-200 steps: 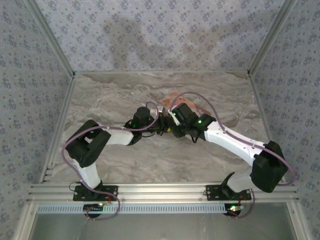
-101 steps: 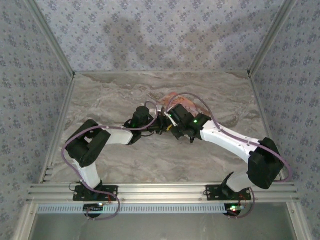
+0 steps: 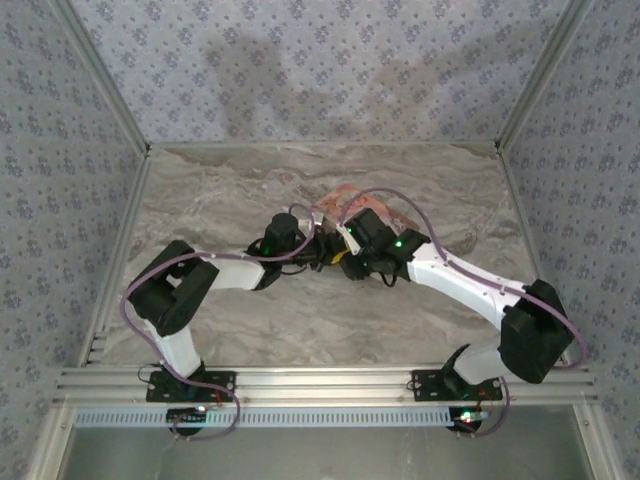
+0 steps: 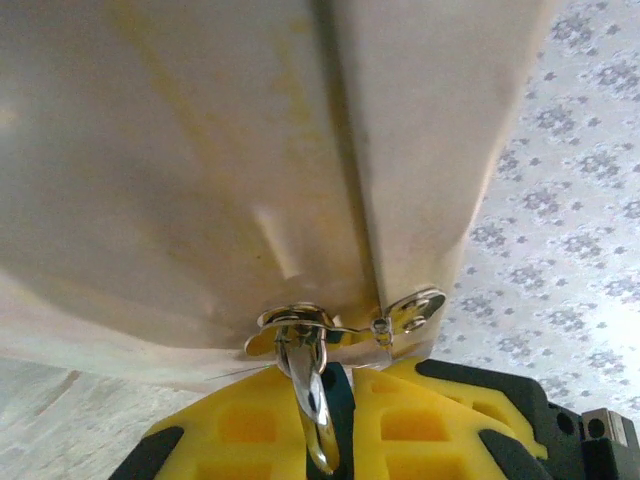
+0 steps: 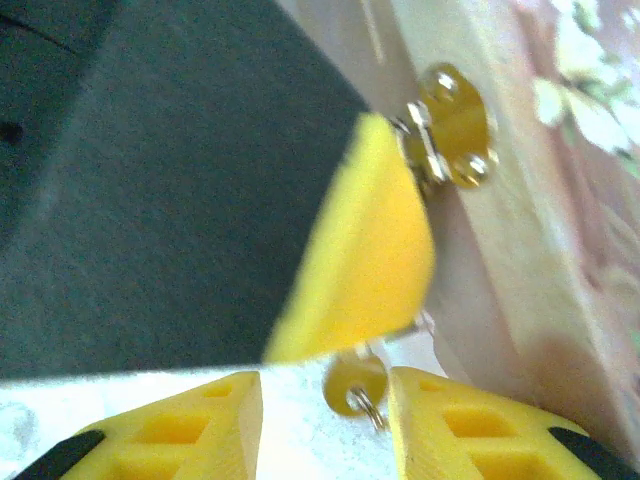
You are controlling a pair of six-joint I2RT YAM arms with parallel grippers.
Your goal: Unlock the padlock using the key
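Where the clasp (image 4: 415, 308) of the pink box (image 4: 200, 150) juts out, the padlock (image 4: 303, 350) hangs from it, lower end clamped in my closed left pincer (image 4: 335, 390). My right pincer (image 5: 325, 378) stands partly open around a small brass disc (image 5: 353, 383), grip not confirmed.

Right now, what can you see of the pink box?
The pink box is near the middle of the marble table, half hidden behind both arms. Up close its side looks pale and smooth, with a dark seam running down it. A shiny metal clasp crosses that seam. Flowery pictures cover one face. The left gripper pinches a small silver piece hanging at the clasp.
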